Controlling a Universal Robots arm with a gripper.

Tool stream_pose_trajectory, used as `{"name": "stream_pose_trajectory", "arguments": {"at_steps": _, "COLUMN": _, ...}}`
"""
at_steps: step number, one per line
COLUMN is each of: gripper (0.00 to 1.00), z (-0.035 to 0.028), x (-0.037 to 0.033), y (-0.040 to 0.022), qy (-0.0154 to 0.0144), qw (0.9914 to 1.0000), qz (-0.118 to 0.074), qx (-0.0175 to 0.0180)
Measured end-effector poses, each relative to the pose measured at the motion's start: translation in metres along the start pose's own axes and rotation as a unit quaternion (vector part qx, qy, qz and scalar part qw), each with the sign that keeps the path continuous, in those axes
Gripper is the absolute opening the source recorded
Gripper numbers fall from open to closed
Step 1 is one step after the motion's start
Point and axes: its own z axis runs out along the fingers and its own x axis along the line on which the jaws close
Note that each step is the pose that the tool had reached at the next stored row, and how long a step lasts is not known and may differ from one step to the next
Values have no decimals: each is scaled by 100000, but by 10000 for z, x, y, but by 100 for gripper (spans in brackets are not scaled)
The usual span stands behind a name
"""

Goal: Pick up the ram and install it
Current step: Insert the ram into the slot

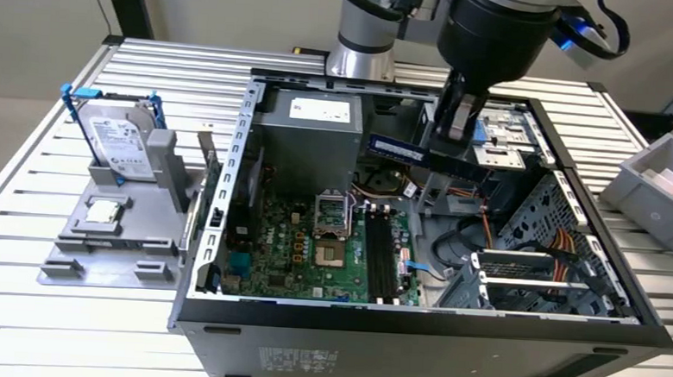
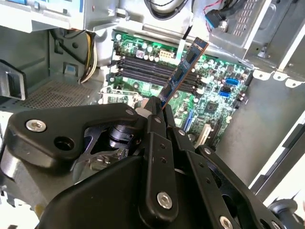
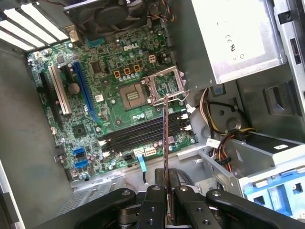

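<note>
Holding one blue ram stick, the single gripper is clamped on it, over one open computer case, above the motherboard's four black memory slots, apart from them. One hard drive stands on one gray holder at the exterior view's left.

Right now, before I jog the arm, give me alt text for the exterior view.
The gripper holds the blue ram above the open computer case, clear of the black memory slots. On the exterior view's left, a silver hard drive stands in a grey holder.
</note>
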Motion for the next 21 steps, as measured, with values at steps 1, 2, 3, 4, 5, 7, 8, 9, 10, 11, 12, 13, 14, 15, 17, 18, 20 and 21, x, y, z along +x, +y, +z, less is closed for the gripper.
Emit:
{"name": "stream_pose_trajectory", "arguments": {"at_steps": 1, "gripper": 0, "z": 0, "x": 2, "y": -1, "qy": -5, "qw": 99999, "qz": 370, "qx": 16}}
{"name": "stream_pose_trajectory", "arguments": {"at_steps": 2, "gripper": 0, "z": 0, "x": 4, "y": -1, "qy": -13, "qw": 99997, "qz": 717, "qx": 30}}
{"name": "stream_pose_trajectory", "arguments": {"at_steps": 3, "gripper": 0, "z": 0, "x": 10, "y": -3, "qy": -26, "qw": 99990, "qz": 1438, "qx": 62}}
{"name": "stream_pose_trajectory", "arguments": {"at_steps": 4, "gripper": 0, "z": 2, "x": 24, "y": -9, "qy": -68, "qw": 99942, "qz": 3400, "qx": 144}}
{"name": "stream_pose_trajectory", "arguments": {"at_steps": 5, "gripper": 0, "z": 2, "x": 24, "y": -9, "qy": -71, "qw": 99927, "qz": 3810, "qx": 160}}
{"name": "stream_pose_trajectory", "arguments": {"at_steps": 7, "gripper": 0, "z": 2, "x": 24, "y": -10, "qy": -86, "qw": 99886, "qz": 4769, "qx": 204}}
{"name": "stream_pose_trajectory", "arguments": {"at_steps": 8, "gripper": 0, "z": 3, "x": 25, "y": -10, "qy": -97, "qw": 99861, "qz": 5273, "qx": 226}}
{"name": "stream_pose_trajectory", "arguments": {"at_steps": 9, "gripper": 0, "z": 3, "x": 25, "y": -9, "qy": -106, "qw": 99832, "qz": 5792, "qx": 248}}
{"name": "stream_pose_trajectory", "arguments": {"at_steps": 10, "gripper": 0, "z": 3, "x": 25, "y": -9, "qy": -114, "qw": 99796, "qz": 6371, "qx": 271}}
{"name": "stream_pose_trajectory", "arguments": {"at_steps": 11, "gripper": 0, "z": 3, "x": 25, "y": -9, "qy": -124, "qw": 99760, "qz": 6921, "qx": 295}}
{"name": "stream_pose_trajectory", "arguments": {"at_steps": 12, "gripper": 0, "z": 3, "x": 26, "y": -9, "qy": -138, "qw": 99720, "qz": 7474, "qx": 318}}
{"name": "stream_pose_trajectory", "arguments": {"at_steps": 13, "gripper": 0, "z": 3, "x": 26, "y": -9, "qy": -149, "qw": 99675, "qz": 8044, "qx": 343}}
{"name": "stream_pose_trajectory", "arguments": {"at_steps": 14, "gripper": 0, "z": 4, "x": 26, "y": -8, "qy": -165, "qw": 99628, "qz": 8606, "qx": 366}}
{"name": "stream_pose_trajectory", "arguments": {"at_steps": 15, "gripper": 0, "z": 4, "x": 26, "y": -8, "qy": -176, "qw": 99577, "qz": 9173, "qx": 390}}
{"name": "stream_pose_trajectory", "arguments": {"at_steps": 17, "gripper": 0, "z": 4, "x": 26, "y": -8, "qy": -196, "qw": 99459, "qz": 10376, "qx": 440}}
{"name": "stream_pose_trajectory", "arguments": {"at_steps": 18, "gripper": 0, "z": 4, "x": 26, "y": -8, "qy": -203, "qw": 99396, "qz": 10960, "qx": 466}}
{"name": "stream_pose_trajectory", "arguments": {"at_steps": 20, "gripper": 0, "z": 4, "x": 26, "y": -7, "qy": -229, "qw": 99264, "qz": 12099, "qx": 515}}
{"name": "stream_pose_trajectory", "arguments": {"at_steps": 21, "gripper": 0, "z": 4, "x": 26, "y": -7, "qy": -239, "qw": 99192, "qz": 12670, "qx": 539}}
